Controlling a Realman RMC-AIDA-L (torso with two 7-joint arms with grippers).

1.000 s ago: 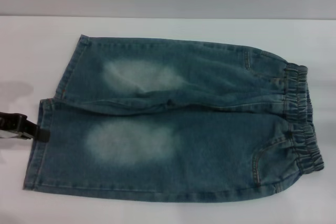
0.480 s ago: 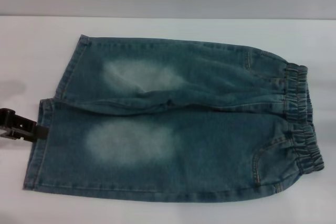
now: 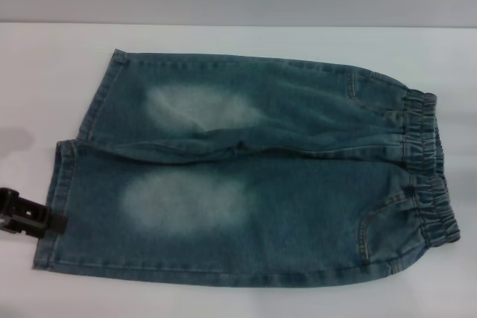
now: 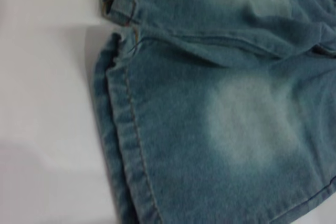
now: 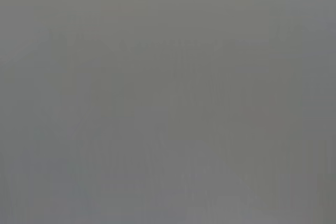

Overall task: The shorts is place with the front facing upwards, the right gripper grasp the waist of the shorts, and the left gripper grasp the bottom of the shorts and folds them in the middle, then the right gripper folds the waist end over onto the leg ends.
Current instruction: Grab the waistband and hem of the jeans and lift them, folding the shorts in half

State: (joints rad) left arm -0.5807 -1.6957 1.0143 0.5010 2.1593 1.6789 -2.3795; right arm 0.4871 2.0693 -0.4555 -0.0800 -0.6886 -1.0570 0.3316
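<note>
**Left gripper at the near leg hem; shorts flat and unfolded**

- Shorts [image 3: 253, 169] lie spread flat on the white table [image 3: 246, 39], front side up, both legs side by side, no fold in them. Pale faded patches show on each leg.
- Waist of the shorts [image 3: 431, 165], the puckered elastic band, is at the right end in the head view. Curved pocket seams sit just inside it.
- Bottom of the shorts [image 3: 56, 199], the two straight hems with tan thread, is at the left end. The far leg's hem sits a little further right than the near leg's hem.
- Left gripper [image 3: 46, 223] shows as a black claw at the left edge of the head view, reaching in low, its tip right at the outer edge of the near leg's hem. Whether the fingers are open, closed, or pinching the cloth: cannot tell.
- Left wrist view looks closely at the near leg's hem [image 4: 123, 145] with its stitched edge, a faded patch beside it, and the far leg's hem corner beyond; bare table next to the cloth.
- Right gripper: not seen in any view. Right wrist view shows only a plain grey field.
</note>
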